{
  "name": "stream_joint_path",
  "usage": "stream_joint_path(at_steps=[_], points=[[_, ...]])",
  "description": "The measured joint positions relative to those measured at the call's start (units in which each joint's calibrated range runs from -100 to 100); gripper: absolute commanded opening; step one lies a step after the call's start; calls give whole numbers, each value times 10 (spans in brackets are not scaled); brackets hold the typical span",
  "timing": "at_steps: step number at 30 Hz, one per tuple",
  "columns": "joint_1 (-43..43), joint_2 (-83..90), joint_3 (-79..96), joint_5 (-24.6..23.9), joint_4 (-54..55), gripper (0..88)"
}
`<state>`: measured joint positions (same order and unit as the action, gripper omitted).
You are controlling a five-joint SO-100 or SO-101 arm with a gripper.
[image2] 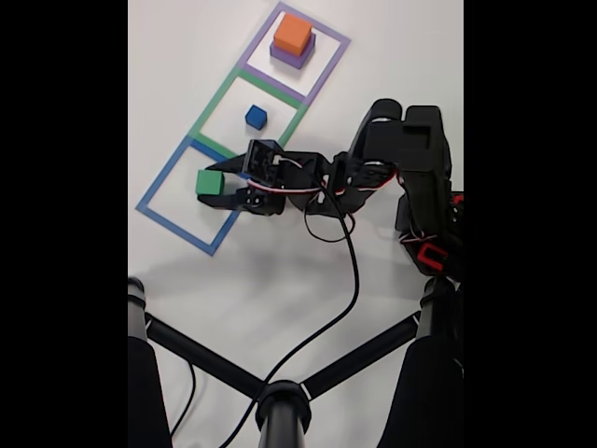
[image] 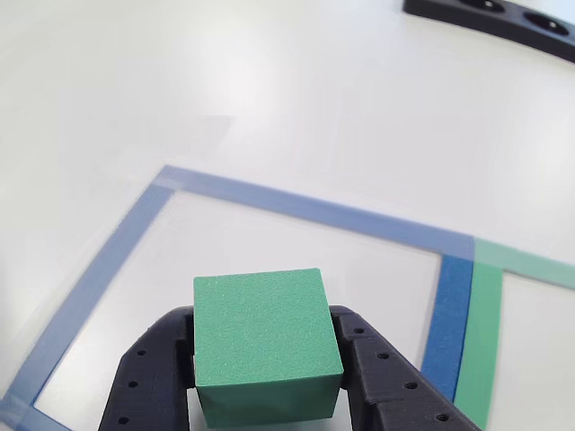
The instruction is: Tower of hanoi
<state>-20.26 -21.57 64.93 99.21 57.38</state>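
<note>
Fixed view, looking down: the pincer (image2: pixel 224 183) holds the green block (image2: pixel 210 182) over the blue tape square (image2: pixel 154 207), the one of the three squares nearest the worktop's front edge as this view shows it. The close view from the arm confirms the grip: the green block (image: pixel 267 346) sits between the two black fingers (image: pixel 148 382), each pressed against one side, so the pincer (image: pixel 267 377) is closed on it at block width. Whether the block rests on the worktop (image: pixel 269 81) or hangs just above it cannot be told from either picture.

The other pieces are placed as follows. The blue cube (image2: pixel 256 117) stands alone inside the green tape square (image2: pixel 213 101), the middle one. The orange block (image2: pixel 293 34) sits on top of the purple block (image2: pixel 300 56) inside the purple tape square (image2: pixel 336 39), nearest the far edge. A black bar with holes (image: pixel 503 20) lies at the far right corner of the close view, well apart from the work.

Judgement: the step in hand is the green block's move at the blue square, either a placement or a lift. If it is a placement, the next move calls for lowering the block flat inside the outline, opening the fingers, and withdrawing straight up so the block is not dragged.
</note>
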Motion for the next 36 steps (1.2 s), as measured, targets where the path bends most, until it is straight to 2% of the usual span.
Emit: stream_joint_path(at_steps=[7, 15, 26, 30, 33, 36], points=[[-9, -53, -39, 0, 25, 101], [-10, -67, -48, 0, 36, 180], [-9, -73, -41, 0, 46, 223], [-8, -22, -21, 0, 43, 229], [2, 52, -16, 0, 2, 226], [19, 144, -16, -37, -75, 166]])
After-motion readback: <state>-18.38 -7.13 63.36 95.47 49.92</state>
